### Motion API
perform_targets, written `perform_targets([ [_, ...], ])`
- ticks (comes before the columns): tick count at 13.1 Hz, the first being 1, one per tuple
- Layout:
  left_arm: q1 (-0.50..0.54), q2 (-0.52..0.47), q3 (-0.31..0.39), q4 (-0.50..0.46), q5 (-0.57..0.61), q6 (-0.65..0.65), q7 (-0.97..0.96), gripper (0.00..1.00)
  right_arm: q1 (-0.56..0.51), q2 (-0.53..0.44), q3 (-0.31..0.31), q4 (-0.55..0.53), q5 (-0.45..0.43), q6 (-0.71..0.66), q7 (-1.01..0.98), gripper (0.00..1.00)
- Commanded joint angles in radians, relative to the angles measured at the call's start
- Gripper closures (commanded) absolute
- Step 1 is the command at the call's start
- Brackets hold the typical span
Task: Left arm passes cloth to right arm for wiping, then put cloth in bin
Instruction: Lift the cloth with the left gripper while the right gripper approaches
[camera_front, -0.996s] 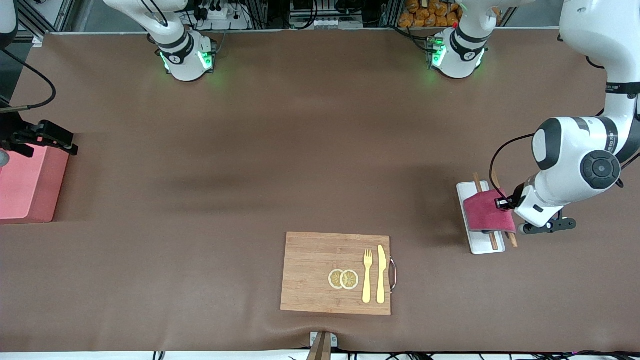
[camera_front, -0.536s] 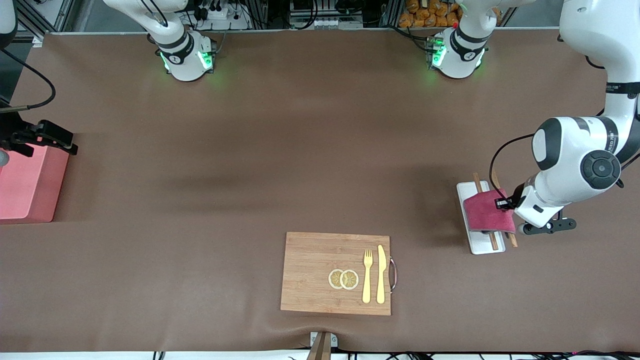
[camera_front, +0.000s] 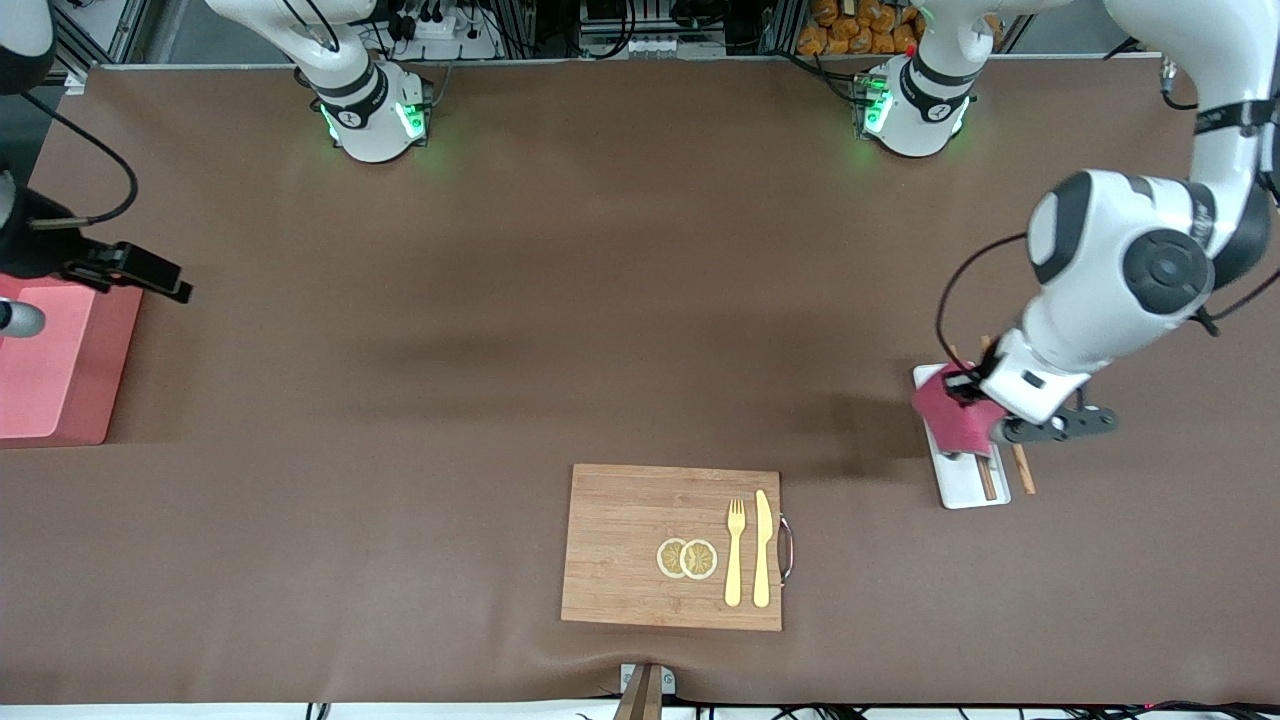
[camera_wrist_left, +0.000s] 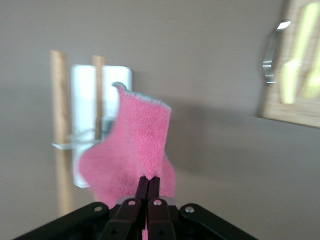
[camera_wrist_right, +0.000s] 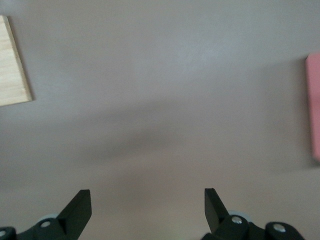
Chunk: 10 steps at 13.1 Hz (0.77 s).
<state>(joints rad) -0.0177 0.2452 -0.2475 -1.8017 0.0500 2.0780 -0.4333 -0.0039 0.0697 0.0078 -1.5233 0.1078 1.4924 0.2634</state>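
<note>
I am seeing the left gripper (camera_wrist_left: 148, 186) pinching the cloth (camera_wrist_left: 136, 145) with its fingers pressed together on a fold, and it is hanging over the white tray (camera_front: 962, 482) with the towel drooping above the two wooden sticks (camera_front: 1002, 462) lying across that tray. The tray is sitting on the tabletop (camera_front: 500, 330) toward the left arm's end, farther from the front camera than the cutting board (camera_front: 640, 530). The right gripper (camera_wrist_right: 147, 202) is waiting with its fingers spread wide, hovering beside the bin (camera_front: 55, 370), well apart from the tray at the left arm's end.
</note>
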Motion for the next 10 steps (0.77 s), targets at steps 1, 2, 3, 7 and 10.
perform_targets([
  [1,-0.005,0.005,-0.135,0.06,-0.002,-0.03,-0.251,1.0,0.056,0.013,0.0,0.011,0.073,-0.04,0.222,0.0],
  [2,-0.011,0.014,-0.186,0.088,-0.002,-0.03,-0.353,1.0,0.089,0.028,0.0,0.011,0.088,-0.043,0.303,0.0],
  [3,-0.033,0.043,-0.225,0.129,-0.002,-0.029,-0.448,1.0,0.114,0.05,0.0,0.011,0.136,-0.038,0.403,0.0],
  [7,-0.2,0.178,-0.246,0.339,-0.067,0.013,-0.764,1.0,0.174,0.142,0.0,0.014,0.35,-0.005,0.687,0.0],
  [10,-0.31,0.244,-0.246,0.395,-0.068,0.202,-0.979,1.0,0.269,0.223,0.0,0.014,0.455,0.122,0.903,0.0],
])
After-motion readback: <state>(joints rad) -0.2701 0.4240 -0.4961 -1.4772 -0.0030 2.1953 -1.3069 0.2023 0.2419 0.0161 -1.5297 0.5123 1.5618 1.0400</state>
